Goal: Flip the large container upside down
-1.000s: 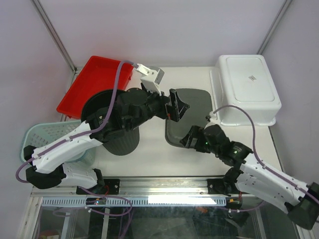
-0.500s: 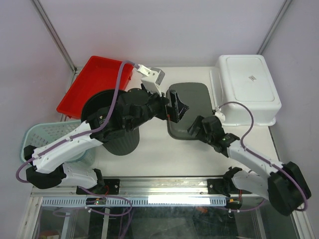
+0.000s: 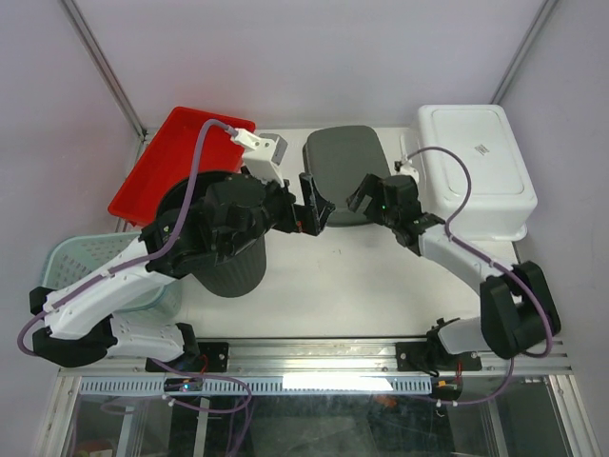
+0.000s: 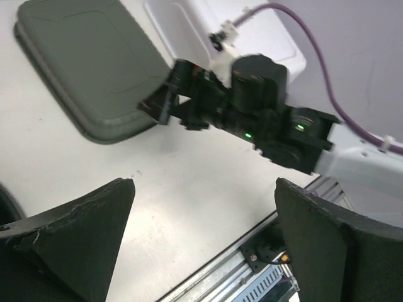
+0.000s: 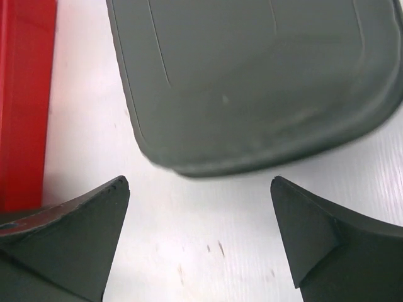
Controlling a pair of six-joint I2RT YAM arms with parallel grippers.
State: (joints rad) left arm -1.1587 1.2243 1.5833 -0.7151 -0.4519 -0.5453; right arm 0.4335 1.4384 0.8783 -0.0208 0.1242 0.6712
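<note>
Top view: the grey container (image 3: pixel 344 169) lay bottom-up on the counter (image 3: pixel 381 286), at the back, between the red tray (image 3: pixel 176 157) on its left and the white container (image 3: pixel 471 167) just beside its right edge. The left gripper (image 3: pixel 309 205) hung high above its near-left corner with jaws apart and nothing held. The right gripper (image 3: pixel 366 195) sat at its near-right corner, also spread wide and empty. Judged: the flip looked done, and the step in hand was let-go and clear-off. The next move called for both arms to pull back toward the near side of the grey container without nudging its rim.

Left wrist: the grey container (image 4: pixel 82 69) showed a flat moulded base facing up, rim down on the counter. The right gripper hung at its near edge, very close, contact not clear. Bare counter lay between the left fingers (image 4: pixel 94 220) and the container.

Right wrist: the near rim of the grey container (image 5: pixel 252 75) lay just ahead of the open fingers (image 5: pixel 82 220), apart from them. The red tray (image 5: pixel 22 94) edge ran along the left of the container with a counter strip between.

Room: open counter lay on the near side of the grey container, with tight gaps at its left and right. A black bin (image 3: pixel 233 271) sat under the left arm, near-left of the container, something to watch on the retreat.
</note>
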